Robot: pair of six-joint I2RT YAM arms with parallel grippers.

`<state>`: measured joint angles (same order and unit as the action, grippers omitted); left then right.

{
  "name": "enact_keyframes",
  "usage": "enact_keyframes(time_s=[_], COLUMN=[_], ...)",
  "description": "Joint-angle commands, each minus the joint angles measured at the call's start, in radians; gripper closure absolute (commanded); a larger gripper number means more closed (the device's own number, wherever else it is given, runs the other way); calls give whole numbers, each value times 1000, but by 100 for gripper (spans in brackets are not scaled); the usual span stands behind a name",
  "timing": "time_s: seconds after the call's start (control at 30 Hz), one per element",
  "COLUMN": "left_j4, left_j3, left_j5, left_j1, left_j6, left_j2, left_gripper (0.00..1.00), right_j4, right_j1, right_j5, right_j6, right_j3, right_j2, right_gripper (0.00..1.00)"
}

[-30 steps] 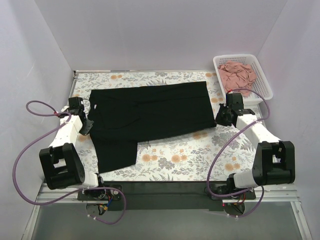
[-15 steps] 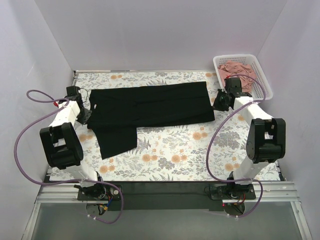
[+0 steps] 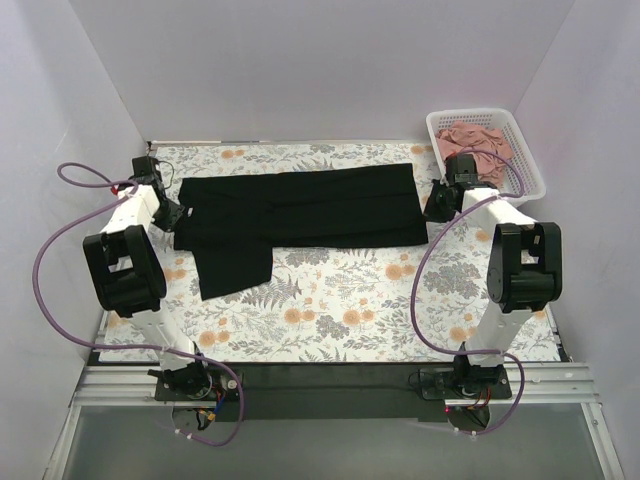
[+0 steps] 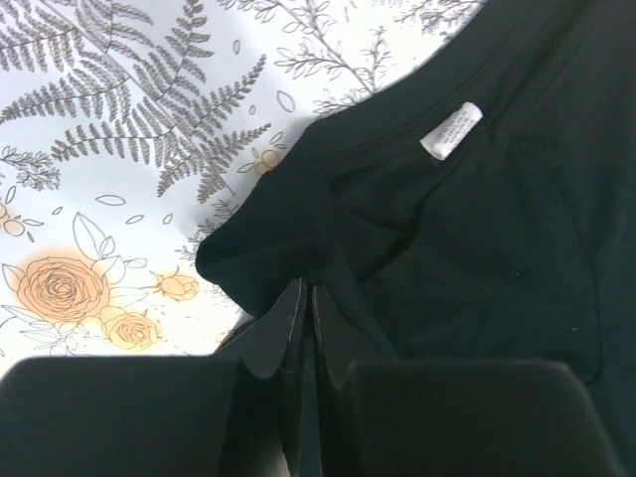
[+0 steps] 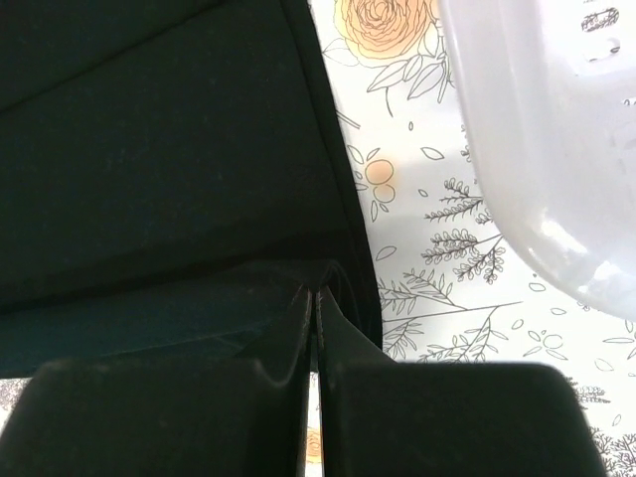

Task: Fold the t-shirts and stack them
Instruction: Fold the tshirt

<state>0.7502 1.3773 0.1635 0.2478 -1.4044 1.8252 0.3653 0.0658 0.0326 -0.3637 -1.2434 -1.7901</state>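
The black t-shirt [image 3: 300, 205] lies as a long band across the back half of the flowered table, with one sleeve [image 3: 235, 270] sticking out toward the near left. My left gripper [image 3: 172, 213] is shut on the shirt's left end; in the left wrist view the jaws [image 4: 306, 290] pinch black cloth just below the collar, near the white label [image 4: 452, 129]. At the right end my right gripper [image 3: 436, 207] is shut on the shirt; the right wrist view shows it [image 5: 316, 294] pinching the hem edge [image 5: 343, 199]. The pink t-shirt [image 3: 478, 143] lies crumpled in the basket.
A white lattice basket [image 3: 533, 160] stands at the back right corner, close to my right gripper, and its wall [image 5: 556, 149] fills the right wrist view's upper right. White walls enclose the table [image 3: 350, 300] on three sides. Purple cables loop beside both arms.
Both arms have moved farther toward the back, carrying the shirt's near edge with them. The black shirt is now a narrower band lying farther back.
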Motion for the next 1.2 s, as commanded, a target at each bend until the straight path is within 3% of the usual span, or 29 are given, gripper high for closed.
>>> enact_keyframes(time_s=[0.0, 0.67, 1.17], left_j4=[-11, -23, -74], left_j3=[54, 164, 138], left_j5=[-8, -27, 11], left_j1=[10, 2, -1], left_j6=[30, 45, 16], left_j2=[11, 125, 118], left_gripper=[100, 100, 100], right_j4=[-31, -78, -100], right_j1=[-9, -9, -9], right_j5=[-28, -82, -97], right_j6=[11, 5, 3], right_j3=[-60, -111, -139], right_j2=[-9, -78, -114], right_gripper=[99, 99, 99])
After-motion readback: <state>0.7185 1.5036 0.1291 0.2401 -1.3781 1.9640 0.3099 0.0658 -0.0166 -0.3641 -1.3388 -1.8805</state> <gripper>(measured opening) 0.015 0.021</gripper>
